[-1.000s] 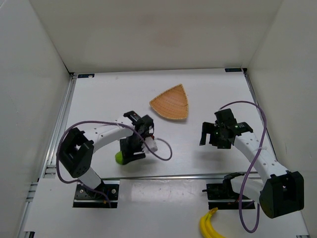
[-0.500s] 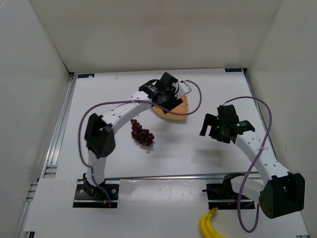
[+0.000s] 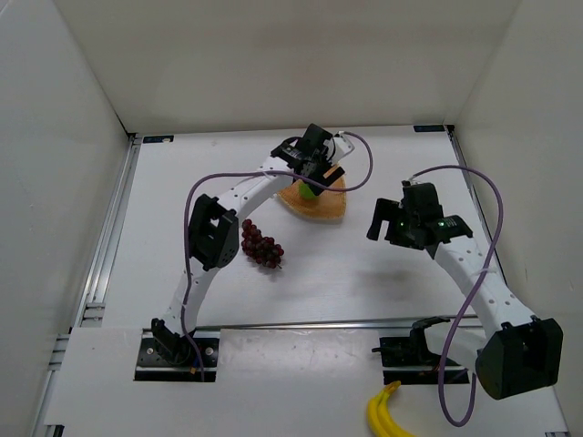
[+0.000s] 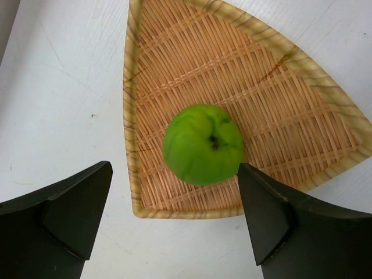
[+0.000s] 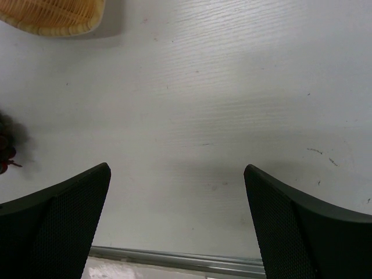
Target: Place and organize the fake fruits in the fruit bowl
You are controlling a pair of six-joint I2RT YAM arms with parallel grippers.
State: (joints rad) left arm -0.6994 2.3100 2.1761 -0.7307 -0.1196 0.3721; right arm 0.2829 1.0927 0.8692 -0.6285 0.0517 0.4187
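Left arm: your left gripper (image 4: 174, 167) hung above the fruit bowl (image 4: 279, 99), with its jaws spread wide and nothing held. The small green fruit (image 4: 202, 143) lay on the woven floor of the bowl, stem dimple up. In the left wrist view it sat nearer the bowl's left rim and was framed between the two fingers.

The bunch of grapes (image 3: 261, 246) lay on the tabletop (image 3: 182, 182) outside the bowl, apart from it toward the near left and just beside the elbow of your left arm.

Right arm: your right gripper (image 5: 176, 167) was likewise spread and empty, hovering over the tabletop to the right of the bowl. Its wrist view caught only a corner of the bowl at top left and a dark blur of grapes at the left edge.

A yellow banana (image 3: 383, 410) lay off the tabletop by the right arm's base.
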